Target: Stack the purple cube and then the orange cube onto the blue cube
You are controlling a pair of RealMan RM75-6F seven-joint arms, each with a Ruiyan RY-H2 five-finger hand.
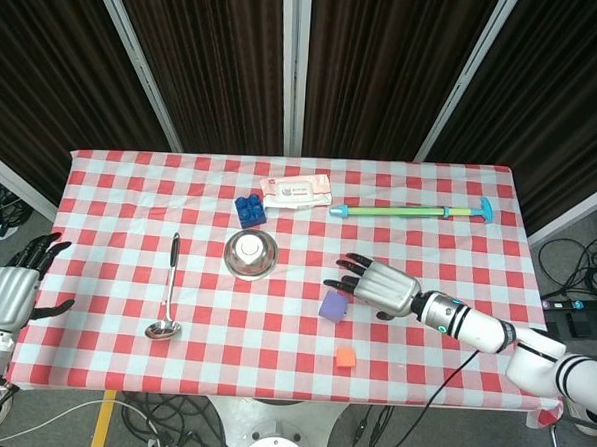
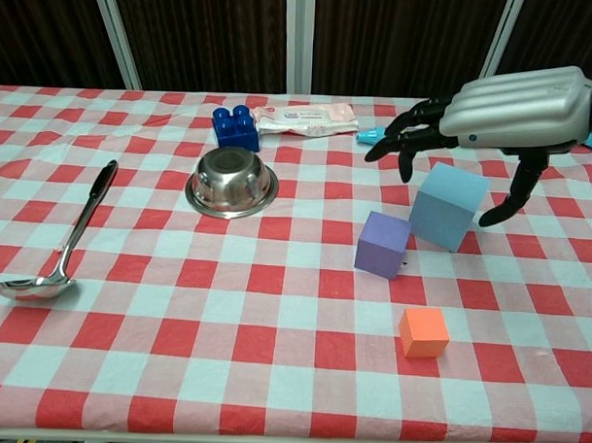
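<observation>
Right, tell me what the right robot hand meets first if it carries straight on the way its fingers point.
Probably nothing close: the right robot hand hovers open above the blue cube, fingers pointing left across the table. The steel bowl lies roughly along that line, lower down; depth is unclear.

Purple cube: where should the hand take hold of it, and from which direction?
Probably from above, fingers on the two opposite side faces of the purple cube. Its top is free, but the blue cube stands close at its right rear, so choose faces away from it.
</observation>
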